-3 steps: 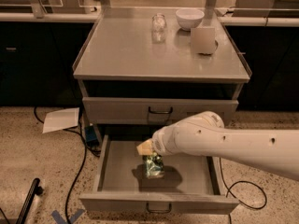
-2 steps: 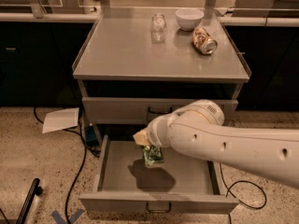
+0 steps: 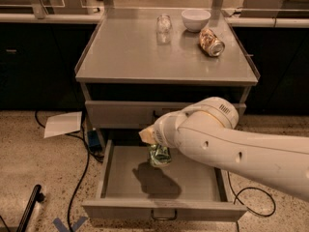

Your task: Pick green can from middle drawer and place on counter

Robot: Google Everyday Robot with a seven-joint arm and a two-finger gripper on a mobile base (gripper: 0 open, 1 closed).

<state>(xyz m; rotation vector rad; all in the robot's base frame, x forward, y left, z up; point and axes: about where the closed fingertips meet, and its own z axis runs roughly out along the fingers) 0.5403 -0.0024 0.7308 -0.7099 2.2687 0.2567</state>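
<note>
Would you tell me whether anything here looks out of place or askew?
The orange-brown can lies on its side on the counter, beside the white bowl. A sheet of paper lies on the floor. The gripper holds the green can above the open middle drawer.

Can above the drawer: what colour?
The green can is mostly green, camera view; the gripper holds it over the middle drawer.

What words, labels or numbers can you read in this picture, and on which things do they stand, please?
No text reads clearly.
A small dark marking on the robot arm: too blurred to read.
The green can, held by the gripper above the middle drawer: print unreadable.
The orange-brown can on the counter: print unreadable.
</note>
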